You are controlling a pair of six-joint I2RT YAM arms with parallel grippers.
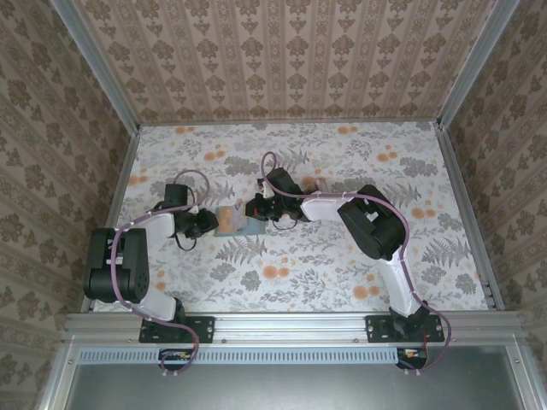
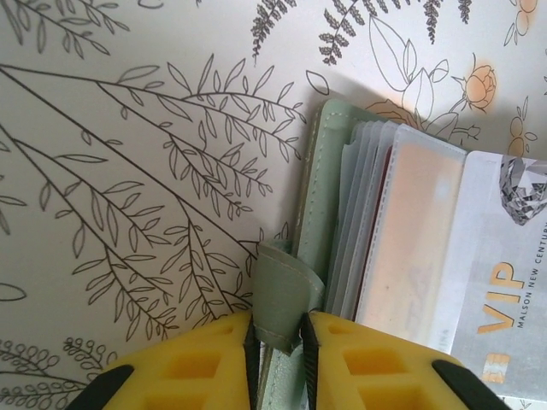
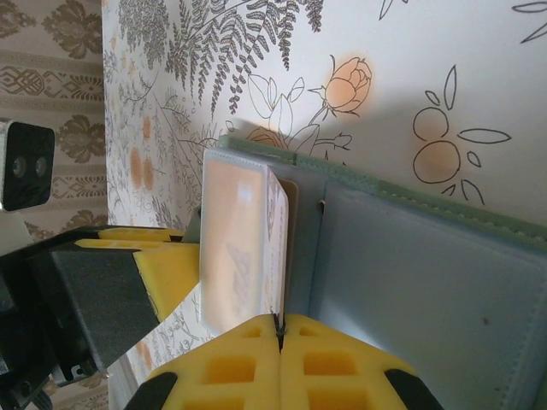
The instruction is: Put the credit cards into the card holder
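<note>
Near the middle of the floral surface (image 1: 342,282), slightly toward its left edge, the grey-green card holder (image 1: 232,220) lies open and flat, with the two arms meeting over it from either side.

Left wrist view: the left gripper (image 2: 278,342) has its yellow jaws around the small green closing tab (image 2: 282,295) that curls up from the card holder's stitched edge (image 2: 329,145). Beside the tab, a stack of clear sleeves (image 2: 363,213) fans upward. A pale card (image 2: 504,256) printed "VIP" in orange lies across the sleeves and runs out of the frame to the right.

Right wrist view: the right gripper (image 3: 279,329) has its jaws pressed together on the thin edge of the card (image 3: 244,248), which stands nearly upright against the sleeves. The card holder's smooth blue-grey inner panel (image 3: 410,256) lies flat beside it.

Overhead view: the left gripper (image 1: 205,224) touches the card holder's left end, and the right gripper (image 1: 255,209) the card over its middle.
</note>
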